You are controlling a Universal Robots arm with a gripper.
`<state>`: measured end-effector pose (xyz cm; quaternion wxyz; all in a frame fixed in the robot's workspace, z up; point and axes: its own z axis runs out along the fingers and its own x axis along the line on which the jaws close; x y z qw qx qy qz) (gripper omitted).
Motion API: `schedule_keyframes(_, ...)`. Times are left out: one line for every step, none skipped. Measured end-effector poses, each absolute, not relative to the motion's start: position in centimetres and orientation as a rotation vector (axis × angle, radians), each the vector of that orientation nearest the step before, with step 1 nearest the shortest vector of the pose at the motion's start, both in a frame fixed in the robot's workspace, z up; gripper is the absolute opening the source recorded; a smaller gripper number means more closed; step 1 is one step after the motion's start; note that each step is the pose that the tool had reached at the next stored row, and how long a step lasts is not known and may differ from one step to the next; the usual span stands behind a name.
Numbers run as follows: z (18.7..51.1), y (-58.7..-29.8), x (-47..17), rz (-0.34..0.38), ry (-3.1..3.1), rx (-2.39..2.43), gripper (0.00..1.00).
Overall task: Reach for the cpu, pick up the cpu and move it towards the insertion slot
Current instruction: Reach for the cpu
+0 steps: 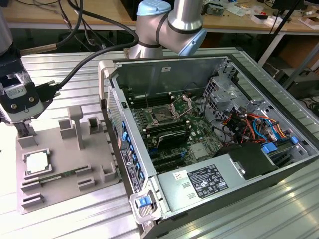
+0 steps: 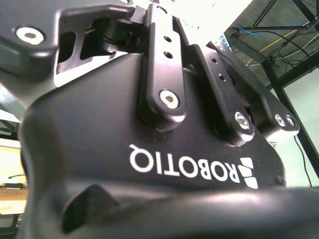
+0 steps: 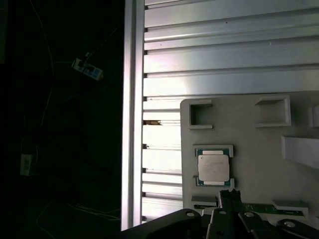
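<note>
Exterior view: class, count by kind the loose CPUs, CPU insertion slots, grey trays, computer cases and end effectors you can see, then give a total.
cpu: 1
insertion slot: 1
grey tray: 1
computer case: 1
end effector: 1
Total: 5

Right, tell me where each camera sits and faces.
Exterior view: off the arm, looking down on the grey tray, the computer case and its insertion slot; the arm and pincer show.
First wrist view: on the wrist, looking down past the pincer onto the cpu in the tray.
Second wrist view: on the wrist, close against the pincer's black body.
Shared: exterior and first wrist views both show the cpu.
</note>
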<state>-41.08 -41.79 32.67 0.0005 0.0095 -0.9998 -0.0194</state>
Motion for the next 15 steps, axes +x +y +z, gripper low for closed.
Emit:
schedule_keyframes(32.7,-41.8,-41.1,-0.061,-3.140,0.030,0.11)
schedule_keyframes(32.7,-41.8,-41.1,-0.061,-3.140,0.030,0.11)
schedule_keyframes(32.6,-41.8,-41.1,-0.061,-3.140,0.030,0.11)
schedule_keyframes(32.4,-41.8,-41.1,-0.061,-3.140,0.030,0.11)
schedule_keyframes(32.4,-41.8,-41.1,-0.061,-3.140,0.030,0.11)
schedule_keyframes(32.4,-41.8,-41.1,-0.061,-3.140,0.030,0.11)
schedule_keyframes(32.3,-41.8,-41.1,-0.061,-3.140,0.030,0.11)
schedule_keyframes(32.3,-41.8,-41.1,-0.061,-3.140,0.030,0.11)
schedule_keyframes(32.3,-41.8,-41.1,-0.061,-3.140,0.030,0.11)
schedule_keyframes(32.3,-41.8,-41.1,-0.061,-3.140,0.030,0.11)
schedule_keyframes(32.2,-41.8,-41.1,-0.061,-3.140,0.030,0.11)
schedule_keyframes(32.2,-41.8,-41.1,-0.061,-3.140,0.030,0.11)
schedule_keyframes(31.8,-41.9,-41.1,-0.061,-3.140,0.030,0.11)
schedule_keyframes(31.6,-42.0,-41.1,-0.061,-3.140,0.030,0.11)
schedule_keyframes(31.6,-42.0,-41.1,-0.061,-3.140,0.030,0.11)
